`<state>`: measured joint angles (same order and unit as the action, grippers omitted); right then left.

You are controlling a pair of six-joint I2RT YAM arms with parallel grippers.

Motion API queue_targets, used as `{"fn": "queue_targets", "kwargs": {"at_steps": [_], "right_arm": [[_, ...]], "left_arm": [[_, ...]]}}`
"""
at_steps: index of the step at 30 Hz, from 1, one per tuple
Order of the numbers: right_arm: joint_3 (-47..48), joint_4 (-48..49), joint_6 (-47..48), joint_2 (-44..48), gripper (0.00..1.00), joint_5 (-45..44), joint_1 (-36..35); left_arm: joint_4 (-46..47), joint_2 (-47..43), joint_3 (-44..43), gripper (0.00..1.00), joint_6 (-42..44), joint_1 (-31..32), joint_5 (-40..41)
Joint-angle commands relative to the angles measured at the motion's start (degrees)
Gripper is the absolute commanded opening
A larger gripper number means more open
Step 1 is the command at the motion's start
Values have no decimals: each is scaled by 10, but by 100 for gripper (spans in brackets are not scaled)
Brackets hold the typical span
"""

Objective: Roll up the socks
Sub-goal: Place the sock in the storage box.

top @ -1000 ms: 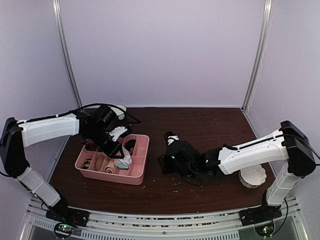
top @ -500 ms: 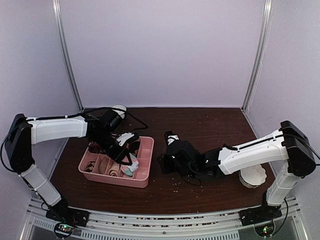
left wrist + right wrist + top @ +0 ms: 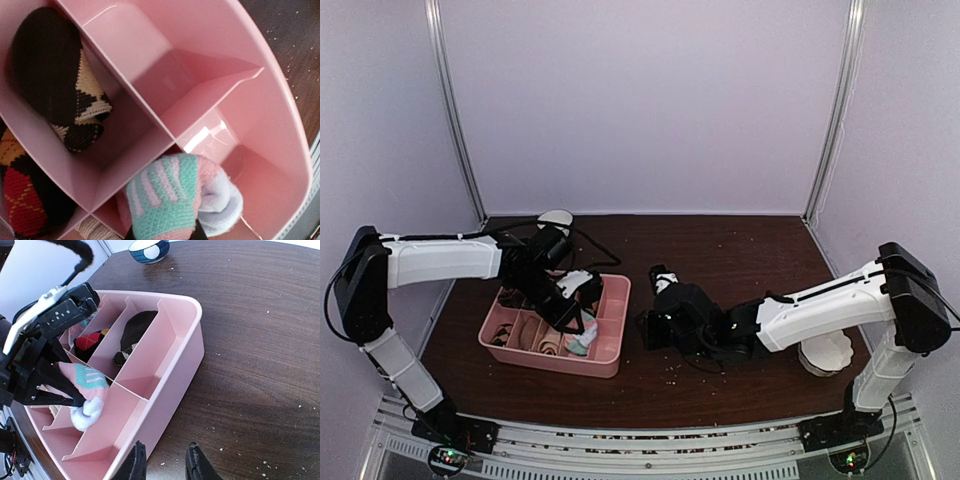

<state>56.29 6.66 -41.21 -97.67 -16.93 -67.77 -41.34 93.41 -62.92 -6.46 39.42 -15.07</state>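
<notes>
Left pincer (image 3: 165, 234) with sock (image 3: 167, 197) over tray (image 3: 272, 125)

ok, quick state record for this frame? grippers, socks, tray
left gripper: shut on pink sock roll, above the tray
pink sock roll: mint stripes, held at a compartment near the tray's corner; contact with its floor unclear
argyle sock: lying in another compartment
tray: pink, divided
right gripper: open, empty, beside the tray
bowl: on the table beyond the tray
</notes>
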Motion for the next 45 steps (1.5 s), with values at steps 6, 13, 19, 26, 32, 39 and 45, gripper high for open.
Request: {"fn": "queue_targets", "kwargs": {"at_steps": [6, 13, 19, 26, 32, 39, 45], "right_arm": [[-25, 12, -8, 13, 27, -12, 1], [-34, 18, -8, 19, 27, -12, 6], [-46, 29, -11, 26, 28, -9, 14], [-48, 27, -6, 38, 38, -8, 23], [-50, 24, -3, 50, 40, -8, 25], [-60, 17, -3, 73, 44, -14, 25], [-70, 13, -8, 82, 45, -15, 27]], "left_arm": [[-26, 61, -25, 0, 24, 34, 147], [-62, 117, -54, 0, 48, 43, 223], [-75, 152, -70, 0, 74, 58, 254], [-118, 149, -100, 0, 122, 58, 216], [-150, 90, -124, 32, 129, 58, 166], [-211, 37, -161, 45, 149, 56, 147], [-214, -12, -150, 53, 159, 51, 87]]}}
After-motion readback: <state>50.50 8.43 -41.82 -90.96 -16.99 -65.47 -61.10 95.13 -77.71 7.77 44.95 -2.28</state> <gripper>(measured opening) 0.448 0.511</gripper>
